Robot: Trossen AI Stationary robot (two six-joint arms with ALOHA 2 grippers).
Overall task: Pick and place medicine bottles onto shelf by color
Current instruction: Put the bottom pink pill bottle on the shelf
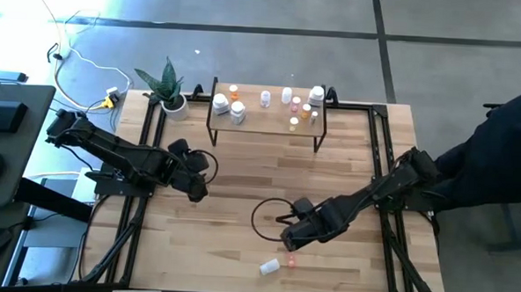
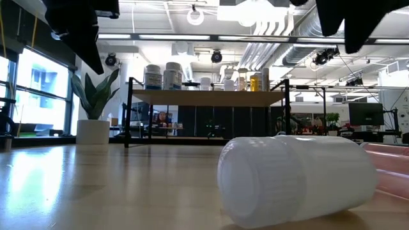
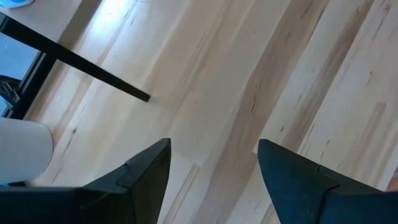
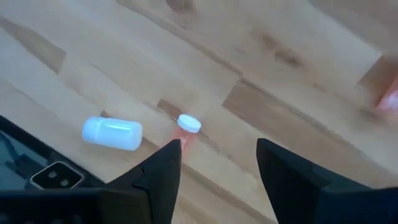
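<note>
1. High view is showing the right hand (image 1: 289,241) hanging low over the front of the bench (image 1: 233,180), fingers spread apart and gripping nothing, just above a small pinkish bottle (image 1: 292,261).
2. Right wrist view is showing that hand's two dark fingers (image 4: 163,167) standing wide, with the pinkish bottle (image 4: 186,129), white-capped and on its side, sitting partly behind one fingertip; whether they are touching cannot be told.
3. A white bottle (image 4: 112,134) is lying on its side just beside the pinkish one, near the bench's front edge; in the low view the same white bottle (image 2: 297,179) is filling the foreground.
4. The left hand (image 1: 199,180) is waiting over the left middle of the bench, its fingers (image 3: 145,171) spread and holding nothing, with bare wood showing between them.
5. The shelf (image 1: 266,122) is standing at the back of the bench, carrying the other medicine bottles: white ones (image 1: 220,103) are gathering at its left end, while orange and pale ones (image 1: 305,112) are clustering toward its right.
6. A potted plant (image 1: 168,87) is sitting beside the shelf's left end.
</note>
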